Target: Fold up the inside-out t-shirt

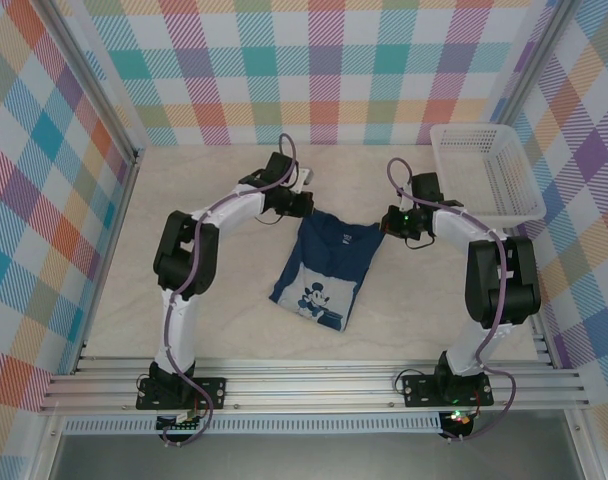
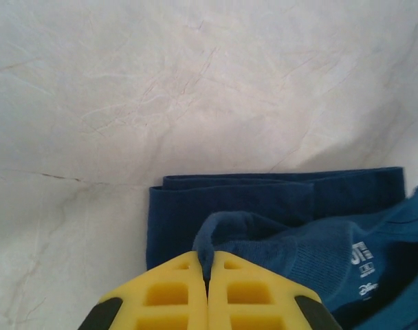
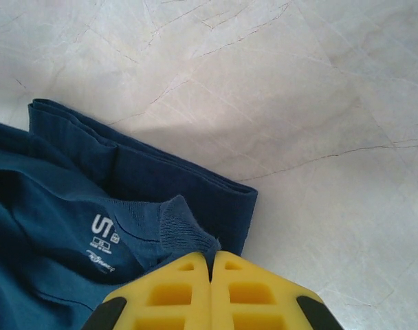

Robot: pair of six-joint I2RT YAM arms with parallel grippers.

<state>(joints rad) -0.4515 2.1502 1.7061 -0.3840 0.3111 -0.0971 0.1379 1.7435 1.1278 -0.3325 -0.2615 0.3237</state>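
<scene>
Inside-out t-shirt lies flat on the counter, near the middle, between the two arms and slightly right of centre. Long axis runs far to near, tilted a little so that the near end sits further left than the far end. Neck end points far; the cloth is about as wide at the near end as at the far edge. A pale cartoon print shows on the near half, where the fabric looks white. Left tool sits at the far-left corner of the shirt, right tool at the far-right corner, both slightly above the counter. Left wrist view: yellow fingers of the left tool are pressed together, with a raised ridge of the navy cloth pinched between the tips; a folded band of fabric lies flat just beyond, its edge running left to right. Right wrist view: right tool likewise pressed together, pinching a ribbed edge of the shirt at the tips; a folded layer lies beside the pinch on the pale counter. Printed neck label in white is readable on the inner face close to the right tool, and partly visible in the left wrist view. White basket stands at the far-right corner of the counter, well apart from the shirt.
</scene>
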